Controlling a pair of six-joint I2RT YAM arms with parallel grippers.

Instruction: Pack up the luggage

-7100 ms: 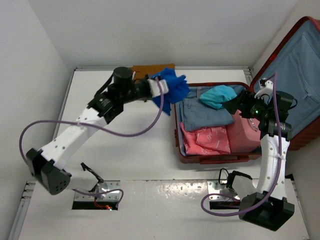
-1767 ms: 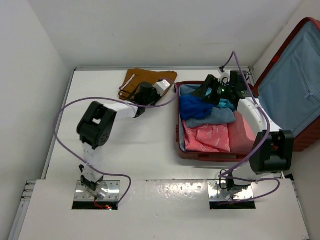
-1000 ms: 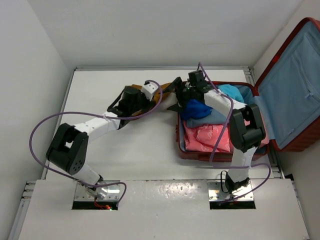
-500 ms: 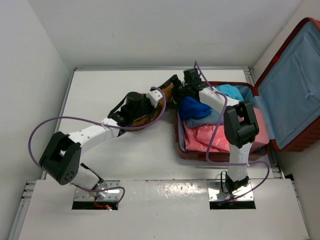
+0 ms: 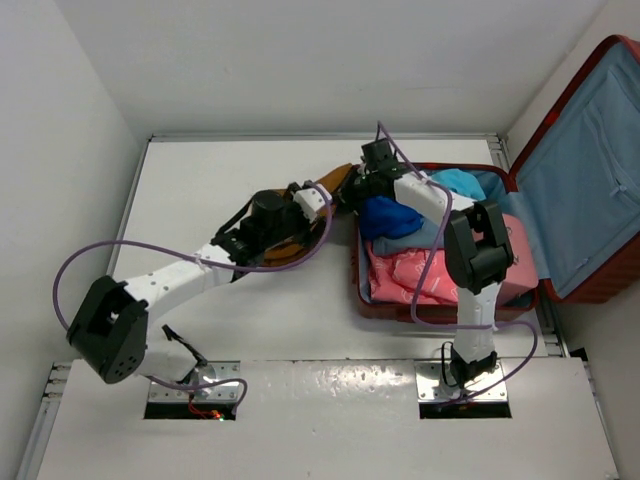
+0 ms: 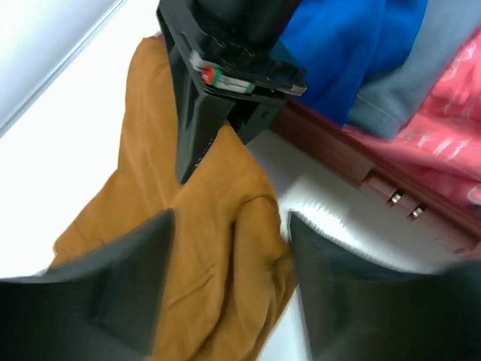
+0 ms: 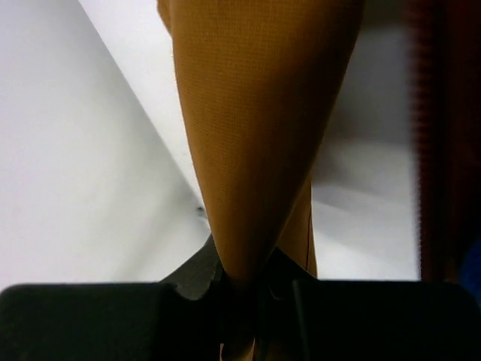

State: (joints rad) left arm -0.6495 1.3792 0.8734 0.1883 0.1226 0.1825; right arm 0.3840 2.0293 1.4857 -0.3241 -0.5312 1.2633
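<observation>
The open luggage [image 5: 400, 318] lies immediately right of the right gripper [image 7: 248, 282], which is clamped on the ochre garment [image 6: 143, 188] just outside its left wall, while the left gripper [image 6: 229, 226] hovers there, fingers apart.

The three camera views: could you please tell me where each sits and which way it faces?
Top external: above and behind the bases, looking down on the table and open luggage; left arm and right arm show whole.
Left wrist: on the left arm, looking down between the open left jaws at the brown garment and the right jaws.
Right wrist: on the right arm, looking along the right jaws, shut on that garment, toward the table.
Shared: both wrist views show the garment and luggage edge.
</observation>
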